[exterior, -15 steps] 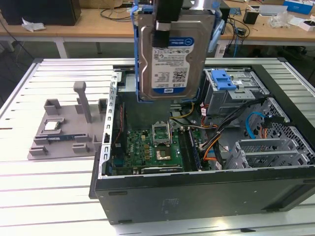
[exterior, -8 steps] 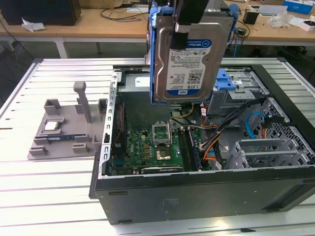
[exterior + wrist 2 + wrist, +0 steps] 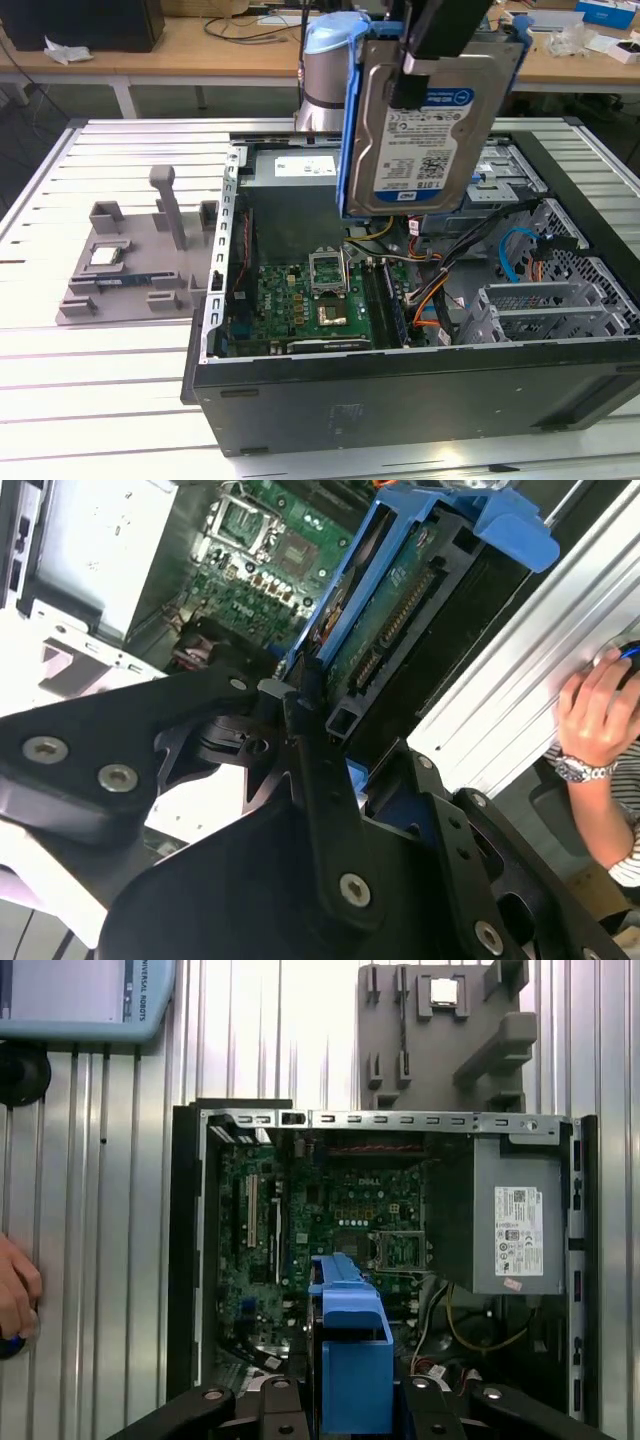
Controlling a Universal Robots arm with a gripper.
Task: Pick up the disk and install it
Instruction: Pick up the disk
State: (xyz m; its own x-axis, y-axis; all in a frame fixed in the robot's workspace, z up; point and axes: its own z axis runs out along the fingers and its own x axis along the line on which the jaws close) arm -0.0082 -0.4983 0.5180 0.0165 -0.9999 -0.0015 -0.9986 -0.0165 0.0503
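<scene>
"Exterior view, what was recorded?"

"The disk (image 3: pixel 425 130) hung on edge above the open computer case (image 3: pixel 350 400), with its label face toward the camera and its blue bracket (image 3: pixel 350 110) framing it. The gripper (image 3: pixel 415 75) reached in from above, jaws clamped on the disk's upper part. The motherboard (image 3: pixel 300 300) lay below. On the exterior view's left, well apart from the case, a grey fixture (image 3: pixel 75 300) sat on the slatted table (image 3: pixel 100 400) with a small square chip (image 3: pixel 105 256) in it."

"Did the second wrist view add anything?"

"It gave the disk's (image 3: pixel 400 630) other face, a green circuit board and connector edge, which the exterior view did not show. The black fingers (image 3: pixel 300 720) pressed against the bracket's near end. It also caught a person's hand (image 3: pixel 595 710), with a wristwatch (image 3: pixel 570 770), beside the table's aluminium edge."

"And the first wrist view?"

"It looked down into the case (image 3: pixel 190 1260). The blue bracket (image 3: pixel 345 1350) showed end-on inside the gripper (image 3: pixel 350 1415), over the motherboard (image 3: pixel 300 1230), and both faces of the drive were hidden. The power supply (image 3: pixel 515 1220) sat in one corner of the case. The grey fixture (image 3: pixel 440 1060) and chip (image 3: pixel 443 990) lay on the table beyond the case wall. The hand (image 3: pixel 15 1295) rested on the table outside the case."

"Was the disk touching the case?"

"I could not tell. The exterior view placed it above the interior."
</scene>
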